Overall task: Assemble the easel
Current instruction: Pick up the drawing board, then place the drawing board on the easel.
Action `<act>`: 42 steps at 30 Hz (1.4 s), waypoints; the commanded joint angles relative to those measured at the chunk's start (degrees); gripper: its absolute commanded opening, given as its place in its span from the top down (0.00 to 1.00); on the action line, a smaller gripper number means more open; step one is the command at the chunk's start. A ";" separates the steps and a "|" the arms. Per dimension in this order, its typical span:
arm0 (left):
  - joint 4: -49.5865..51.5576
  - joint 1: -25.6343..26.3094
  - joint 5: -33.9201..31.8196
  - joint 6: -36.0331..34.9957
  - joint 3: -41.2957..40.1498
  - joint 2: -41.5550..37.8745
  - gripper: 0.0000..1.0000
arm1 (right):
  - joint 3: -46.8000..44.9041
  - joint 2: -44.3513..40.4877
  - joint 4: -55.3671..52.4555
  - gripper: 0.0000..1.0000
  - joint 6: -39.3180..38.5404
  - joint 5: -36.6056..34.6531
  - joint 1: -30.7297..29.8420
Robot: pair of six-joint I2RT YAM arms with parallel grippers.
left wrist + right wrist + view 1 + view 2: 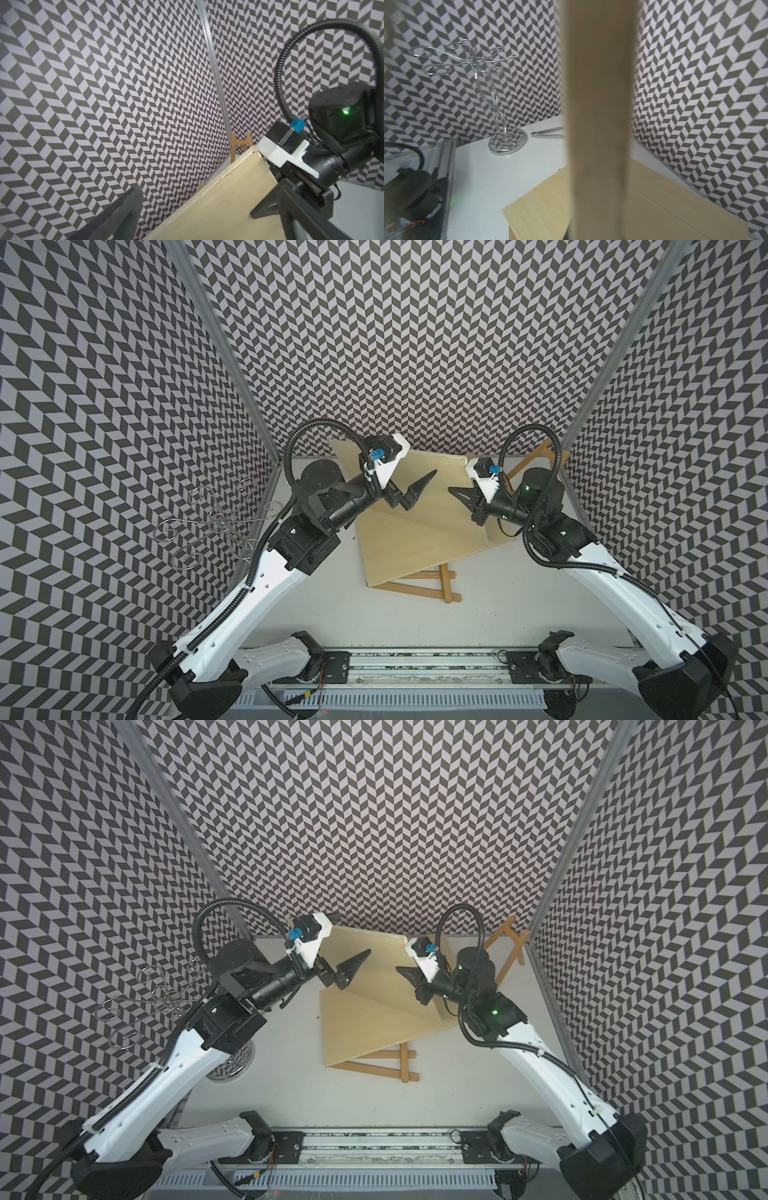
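A large pale wooden board (415, 539) (374, 1027) lies tilted over the brown wooden easel frame (446, 587) (403, 1065). The frame's lower slats stick out near me and its top end (536, 458) shows by the right wall. My right gripper (455, 493) (403, 971) is shut on the board's right edge, and a blurred tan strip (598, 124) of it fills the right wrist view. My left gripper (419, 489) (351, 971) hovers open above the board's left part and holds nothing. One of its fingers (126, 209) shows beside the board (218, 207).
A chrome wire stand (216, 522) (506, 141) stands at the table's left side, with metal tongs (548, 134) lying past it. Patterned walls close in the left, back and right. The arms' base rail (415, 659) runs along the front edge.
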State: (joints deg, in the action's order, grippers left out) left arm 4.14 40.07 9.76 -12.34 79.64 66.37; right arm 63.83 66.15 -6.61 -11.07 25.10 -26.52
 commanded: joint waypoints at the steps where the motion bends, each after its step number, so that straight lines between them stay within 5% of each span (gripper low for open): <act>1: -4.96 -0.77 -7.55 9.13 1.35 0.10 0.01 | 4.97 -2.43 19.43 1.00 5.12 -4.33 2.84; 7: -4.59 -8.61 -6.96 24.64 -0.21 1.56 0.01 | 6.79 -2.26 24.60 1.00 10.32 -7.78 8.65; 12: -3.23 -8.87 -5.69 28.15 -3.54 2.83 0.01 | 8.00 -2.24 24.99 1.00 9.91 -10.71 12.93; 25: -1.21 -5.76 -3.09 29.62 -6.27 7.18 0.01 | 9.83 -2.04 28.31 1.00 6.41 -12.66 24.06; 42: 0.47 -5.57 -1.07 28.52 -7.15 7.42 0.01 | 4.45 -1.33 34.20 1.00 11.24 -1.07 38.42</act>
State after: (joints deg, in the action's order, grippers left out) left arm 4.80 34.26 7.88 16.36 72.64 73.73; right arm 65.73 66.63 1.76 -0.99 24.14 10.74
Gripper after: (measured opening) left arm 0.992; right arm 0.095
